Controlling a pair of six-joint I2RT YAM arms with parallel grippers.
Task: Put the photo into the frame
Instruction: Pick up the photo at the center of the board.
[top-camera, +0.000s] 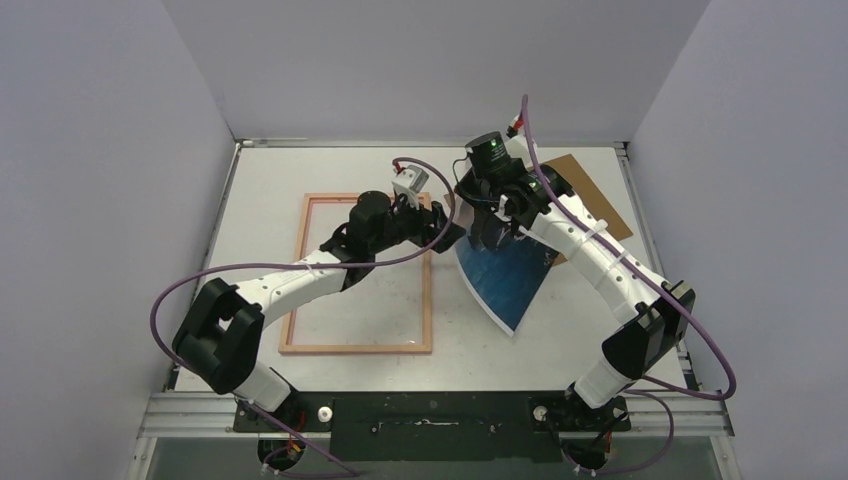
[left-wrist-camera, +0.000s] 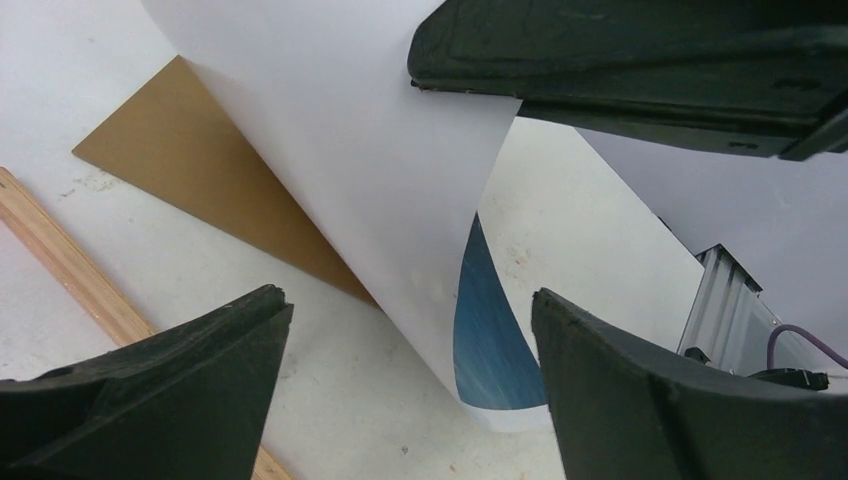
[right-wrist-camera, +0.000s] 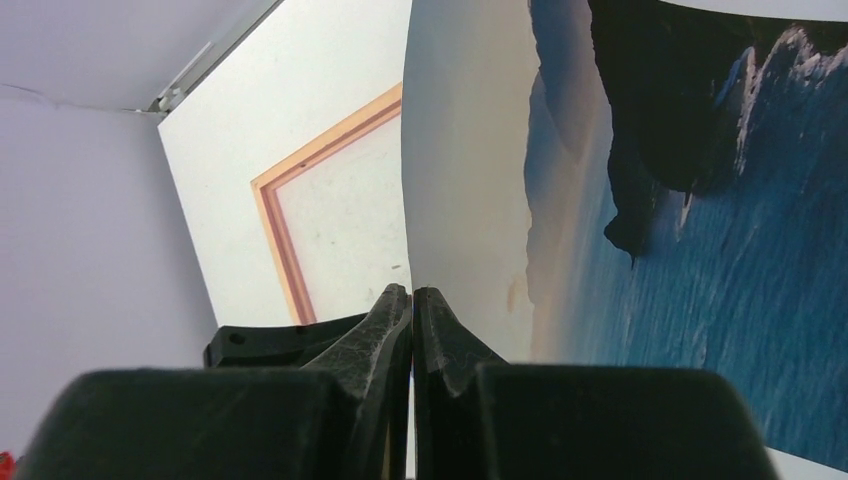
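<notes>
The photo (top-camera: 505, 278), blue sea and dark mountains on its face, stands curled on the table right of the frame (top-camera: 429, 290). My right gripper (top-camera: 492, 228) is shut on its upper edge; in the right wrist view the fingers (right-wrist-camera: 412, 295) pinch the sheet with the picture (right-wrist-camera: 700, 250) spreading to the right. My left gripper (top-camera: 452, 232) is open beside the photo's left edge. In the left wrist view its jaws (left-wrist-camera: 410, 297) stand wide apart, with the photo's white back (left-wrist-camera: 350, 150) and a blue curl (left-wrist-camera: 490, 340) between them, untouched. The frame lies flat.
A brown cardboard board (top-camera: 592, 192) lies at the back right, partly under the photo and also visible as a brown cardboard board (left-wrist-camera: 200, 170) in the left wrist view. A frame rail (left-wrist-camera: 60, 260) runs along that view's left side. Grey walls enclose the table.
</notes>
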